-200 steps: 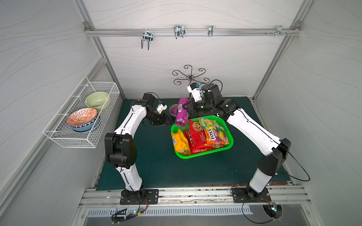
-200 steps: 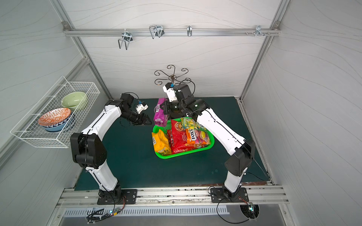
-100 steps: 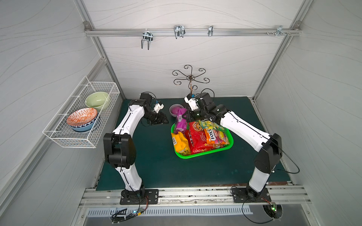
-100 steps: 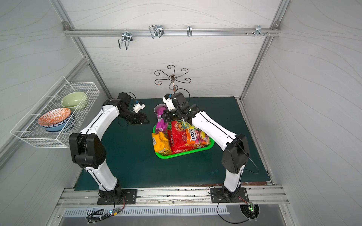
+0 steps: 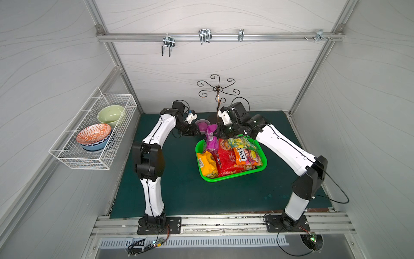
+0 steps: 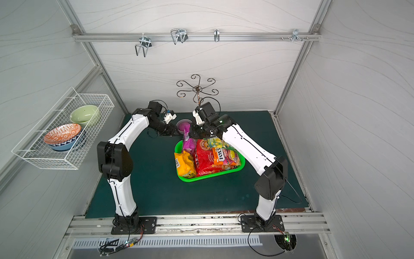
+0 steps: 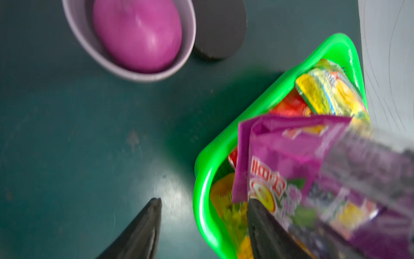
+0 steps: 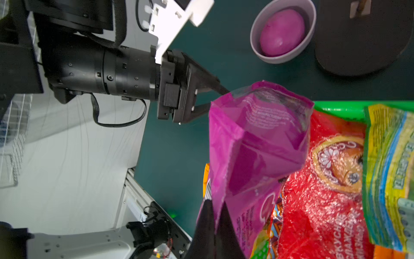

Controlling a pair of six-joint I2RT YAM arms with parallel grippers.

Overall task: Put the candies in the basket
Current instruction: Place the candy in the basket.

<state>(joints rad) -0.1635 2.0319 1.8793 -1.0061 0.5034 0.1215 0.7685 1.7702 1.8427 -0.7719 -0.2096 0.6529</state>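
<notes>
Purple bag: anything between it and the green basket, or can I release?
Nothing visible blocks it. The purple bag hangs from the right claw over a far corner of the basket; below lie the yellow bag and red bag, so it would likely land on them. The open left claw is beside it, not beneath.

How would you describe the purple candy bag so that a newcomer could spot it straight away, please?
Find the bright green basket on the dark green table. At its far corner, beside the small grey bowl, the purple bag stands upright, pinched by the right hand. It is the only purple packet and the only one not lying flat.
</notes>
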